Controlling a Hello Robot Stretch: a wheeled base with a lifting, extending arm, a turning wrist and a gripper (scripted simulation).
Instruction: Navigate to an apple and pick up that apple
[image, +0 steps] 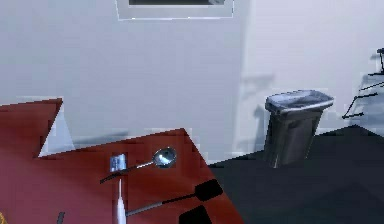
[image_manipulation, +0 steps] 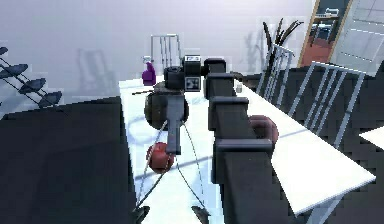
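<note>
In the arm side view, the apple (image_manipulation: 160, 155) rests on the white table (image_manipulation: 300, 155) at 12 o'clock from the gripper (image_manipulation: 168, 200) fingertips, below its dark body; whether the gripper holds anything cannot be determined.

Soft, even light; faint grey shadows on the pale wall (image: 150, 80).

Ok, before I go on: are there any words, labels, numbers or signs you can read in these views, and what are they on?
No text can be read.
On the bin: no label can be made out.
On the purple bottle: too small to tell whether it bears print.
On the two white squares: black marks in a pattern, not letters or numbers.
</note>
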